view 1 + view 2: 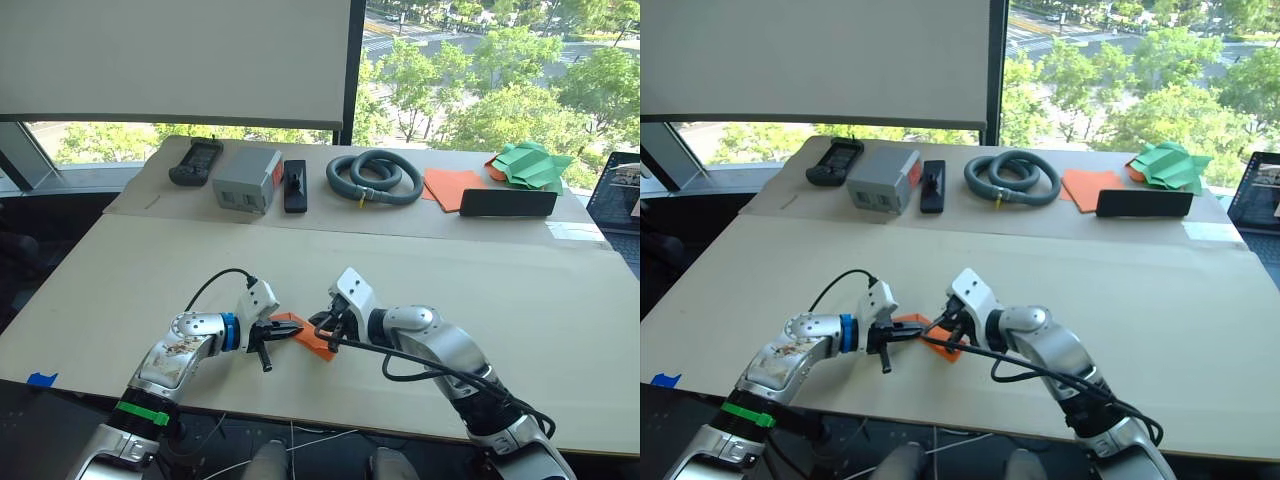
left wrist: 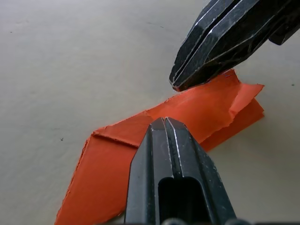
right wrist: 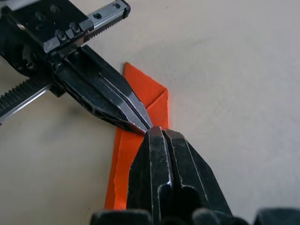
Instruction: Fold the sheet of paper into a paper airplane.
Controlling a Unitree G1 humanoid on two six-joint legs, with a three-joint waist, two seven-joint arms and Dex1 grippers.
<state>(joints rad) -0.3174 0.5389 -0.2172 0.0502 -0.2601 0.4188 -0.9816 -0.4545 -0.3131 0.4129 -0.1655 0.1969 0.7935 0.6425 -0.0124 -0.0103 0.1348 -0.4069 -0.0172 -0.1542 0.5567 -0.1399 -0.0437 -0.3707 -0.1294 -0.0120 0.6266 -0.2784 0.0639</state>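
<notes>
Grey coiled hose; grey box; green paper shapes; blue tape

The sheet of paper is seen as thin matt orange paper with sharp creases and ragged edges. The worktop appears matt, smooth and pale, like cardboard.

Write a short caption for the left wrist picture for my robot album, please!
Both closed grippers, left gripper and right gripper, press on the folded orange sheet of paper on the table.
</notes>
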